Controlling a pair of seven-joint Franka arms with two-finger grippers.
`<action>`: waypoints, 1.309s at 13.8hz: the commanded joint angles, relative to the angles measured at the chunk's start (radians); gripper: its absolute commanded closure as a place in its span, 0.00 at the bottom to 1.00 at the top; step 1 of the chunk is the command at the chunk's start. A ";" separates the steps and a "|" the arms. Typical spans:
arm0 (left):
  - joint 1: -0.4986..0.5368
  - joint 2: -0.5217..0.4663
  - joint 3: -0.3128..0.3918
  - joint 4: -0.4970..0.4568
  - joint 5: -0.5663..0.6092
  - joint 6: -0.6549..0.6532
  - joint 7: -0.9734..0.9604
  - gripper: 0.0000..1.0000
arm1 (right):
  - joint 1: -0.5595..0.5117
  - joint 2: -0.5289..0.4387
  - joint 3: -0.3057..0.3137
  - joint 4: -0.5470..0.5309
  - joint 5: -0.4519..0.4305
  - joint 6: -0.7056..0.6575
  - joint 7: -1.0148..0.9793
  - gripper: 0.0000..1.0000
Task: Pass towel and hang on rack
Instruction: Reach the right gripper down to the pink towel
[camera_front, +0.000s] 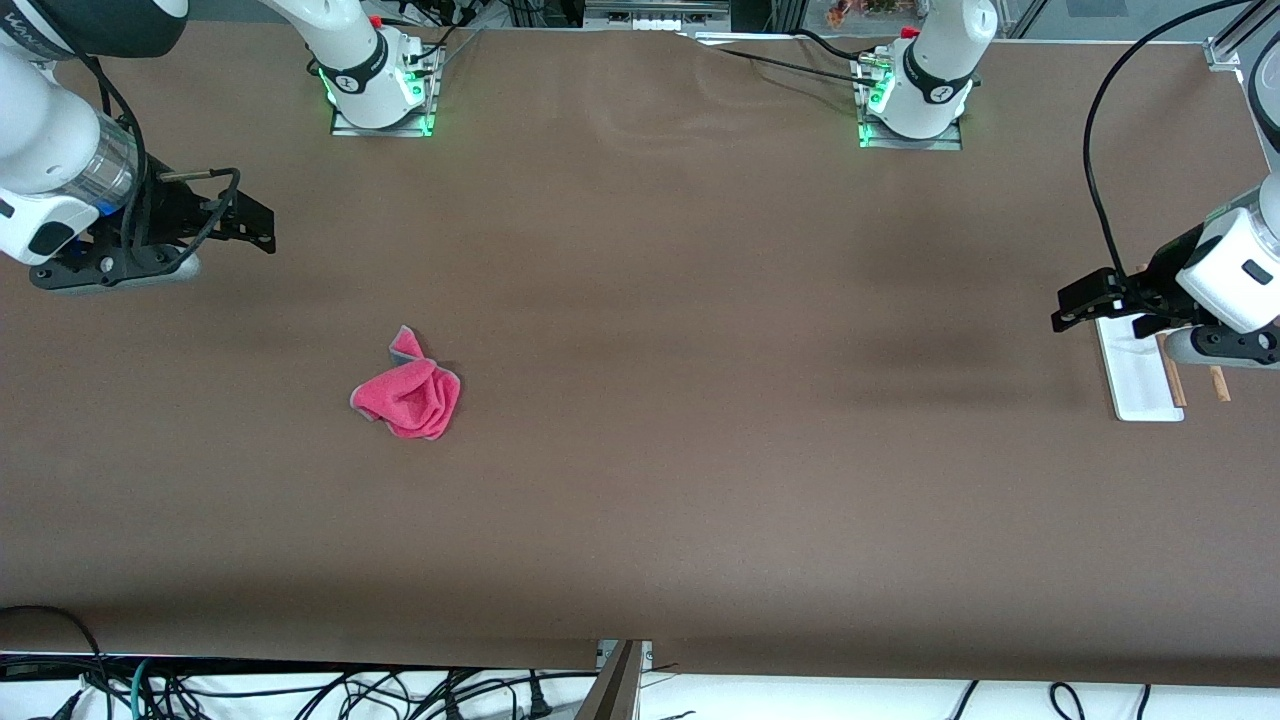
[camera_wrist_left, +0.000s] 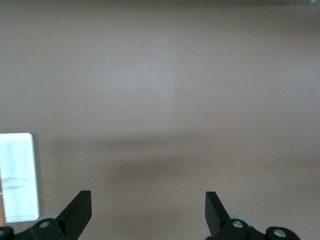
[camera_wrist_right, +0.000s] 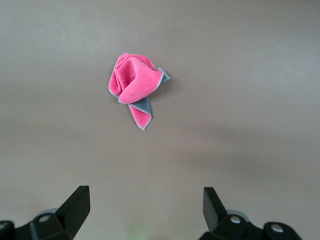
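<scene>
Front view: the towel (camera_front: 408, 390) was seen crumpled on the table toward the right arm's end, well apart from the rack (camera_front: 1146, 372) at the left arm's end. The right gripper (camera_front: 262, 228), spread wide and empty, was judged the closer one; the left gripper (camera_front: 1072, 306), also wide, was held over the rack.

I'm seeing the crumpled pink-red microfibre towel with grey edging (camera_wrist_right: 133, 89) lying on the brown table (camera_wrist_right: 250, 125), my right gripper (camera_wrist_right: 145, 212) hovering spread.
</scene>
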 joint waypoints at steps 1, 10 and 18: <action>0.026 0.017 -0.004 0.030 -0.038 -0.004 0.010 0.00 | -0.001 -0.007 0.009 -0.005 -0.015 -0.011 0.028 0.00; 0.008 0.012 -0.020 0.028 -0.018 -0.091 -0.010 0.00 | -0.002 0.051 0.006 -0.003 -0.016 0.014 0.033 0.00; 0.017 0.006 -0.060 0.031 0.013 -0.136 -0.196 0.00 | -0.021 0.280 -0.001 -0.109 0.007 0.345 0.044 0.00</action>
